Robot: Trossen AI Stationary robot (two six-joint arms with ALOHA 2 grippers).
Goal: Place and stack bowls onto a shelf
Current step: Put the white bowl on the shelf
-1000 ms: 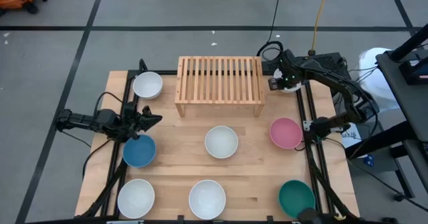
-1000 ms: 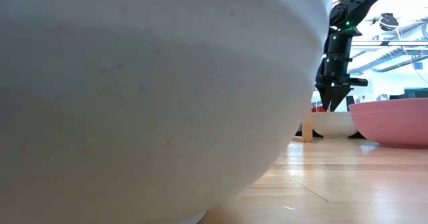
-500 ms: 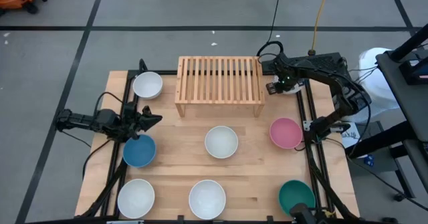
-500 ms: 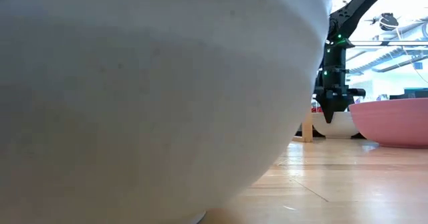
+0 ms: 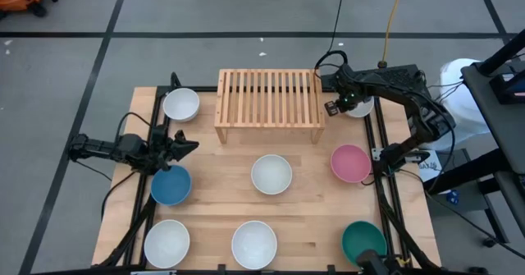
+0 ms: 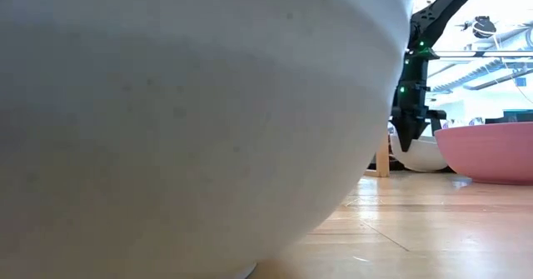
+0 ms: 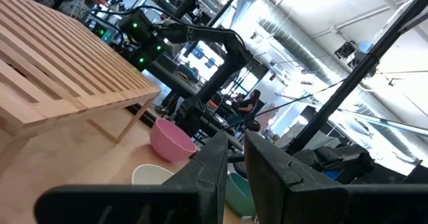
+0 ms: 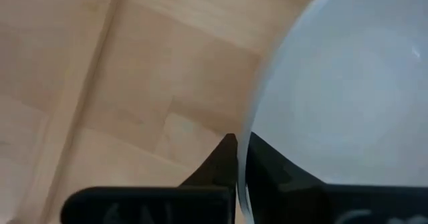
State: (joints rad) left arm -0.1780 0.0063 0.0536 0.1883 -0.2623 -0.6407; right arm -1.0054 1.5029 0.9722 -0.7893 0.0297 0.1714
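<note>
**Right claw pinches a white bowl's rim**

The right claw (image 5: 338, 105) is pinching the rim of the white bowl (image 8: 348, 83) just beside the shelf (image 5: 269, 97), so it can lift it up. The left claw (image 5: 182, 146) waits well apart from the shelf, fingers nearly together, holding nothing.

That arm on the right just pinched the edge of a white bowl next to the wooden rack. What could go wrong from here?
The right gripper holds the white bowl only by its rim, so the bowl could tilt or slip out when lifted. The bowl sits close beside the shelf, so swinging it over might knock the shelf's edge. The left gripper waits by the blue bowl, away from any trouble.
</note>
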